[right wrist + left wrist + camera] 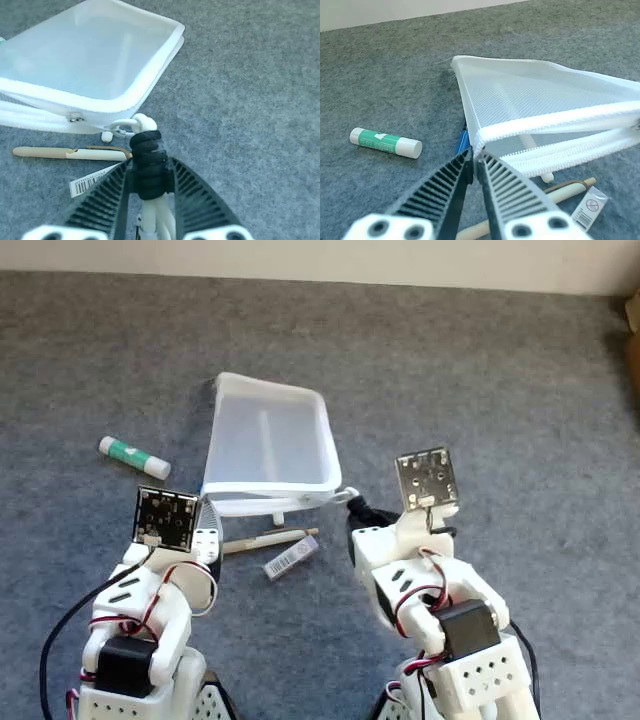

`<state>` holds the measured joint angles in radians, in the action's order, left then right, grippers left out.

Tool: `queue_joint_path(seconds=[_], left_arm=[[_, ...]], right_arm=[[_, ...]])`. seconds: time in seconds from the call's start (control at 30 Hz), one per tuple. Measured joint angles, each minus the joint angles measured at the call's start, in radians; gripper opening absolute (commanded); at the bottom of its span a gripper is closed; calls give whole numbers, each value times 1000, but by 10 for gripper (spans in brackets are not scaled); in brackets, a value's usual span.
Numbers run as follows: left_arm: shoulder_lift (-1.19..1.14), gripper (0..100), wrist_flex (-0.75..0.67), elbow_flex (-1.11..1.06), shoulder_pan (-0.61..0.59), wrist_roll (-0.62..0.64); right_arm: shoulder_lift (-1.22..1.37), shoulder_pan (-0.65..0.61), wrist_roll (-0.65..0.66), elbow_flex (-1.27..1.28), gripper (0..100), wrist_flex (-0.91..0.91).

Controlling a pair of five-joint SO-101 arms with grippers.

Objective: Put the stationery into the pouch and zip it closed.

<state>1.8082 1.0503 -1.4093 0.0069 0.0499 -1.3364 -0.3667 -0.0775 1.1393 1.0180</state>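
Robot test bench; room type undeterminable. Grey felt-like table covering [500, 380] is spanning the surface, a pale wall [300, 258] is bordering it, and the left arm [140, 635] and right arm [445, 620] are standing alongside.

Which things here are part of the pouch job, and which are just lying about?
Job:
- mesh pouch, open
- glue stick
- pen
- barcoded item
- zip pull, held by right gripper
- left gripper, pinching the pouch corner

Lying about:
- brown object at far right
- grey mat, surface only
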Motion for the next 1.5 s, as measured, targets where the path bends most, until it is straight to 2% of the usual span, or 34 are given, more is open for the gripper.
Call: queue_joint_path(seconds=[0.17, 0.33, 0.43, 0.53, 0.77, 0.9, 1.0, 1.1, 1.23, 1.43, 1.5], left_arm=[[0, 28, 0, 0, 0, 0], [0, 168, 0, 0, 0, 0], [0, 200, 0, 0, -2, -2], [0, 199, 0, 0, -3, -2], [2, 200, -6, -34, -5, -2], [3, 200, -8, -43, 5, -2], [0, 197, -69, -94, 17, -3], [0, 128, -133, -137, 14, -3], [0, 20, -152, -143, 14, -3], [0, 11, -158, -137, 18, -71], [0, 11, -144, -109, 18, -75]], right_arm=[[0, 0, 0, 0, 5, 5], [-25, 2, 0, -3, 5, 64], [-86, 3, 0, -5, 5, 110], [-176, -20, 0, -5, 5, 129], [-342, -176, 60, -5, 5, 209], [-374, -184, 60, -5, 5, 222], [-382, -186, 60, -5, 5, 222], [-382, -186, 61, -5, 5, 222], [-382, -189, 63, -5, 8, 222], [-388, -192, 63, -5, 146, 222], [-397, -190, 63, -5, 163, 222]])
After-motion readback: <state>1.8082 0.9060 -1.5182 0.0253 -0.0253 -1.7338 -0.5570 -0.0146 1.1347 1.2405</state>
